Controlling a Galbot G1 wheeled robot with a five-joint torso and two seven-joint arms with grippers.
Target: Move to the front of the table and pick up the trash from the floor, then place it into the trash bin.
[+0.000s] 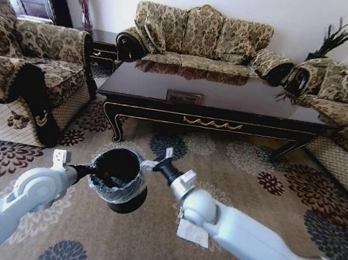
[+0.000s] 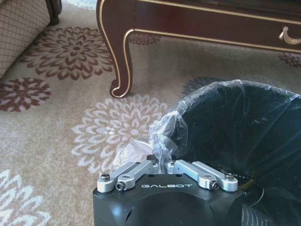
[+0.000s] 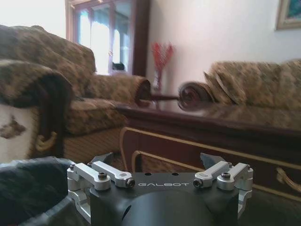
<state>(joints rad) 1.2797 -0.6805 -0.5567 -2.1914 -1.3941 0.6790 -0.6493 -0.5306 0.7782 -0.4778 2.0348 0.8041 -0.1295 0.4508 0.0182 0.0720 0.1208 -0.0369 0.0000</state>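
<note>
flowered floor [image 1: 236, 155], dark table [image 1: 231, 106], sofas [image 1: 200, 34]

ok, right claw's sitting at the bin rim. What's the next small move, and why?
Probably back the right claw away from the trash bin and swing it down toward the white paper. That claw is open with nothing between its fingers, so it has nothing to drop. The left claw is shut on the bin's liner, and the paper lies on the carpet beneath the right forearm.
</note>
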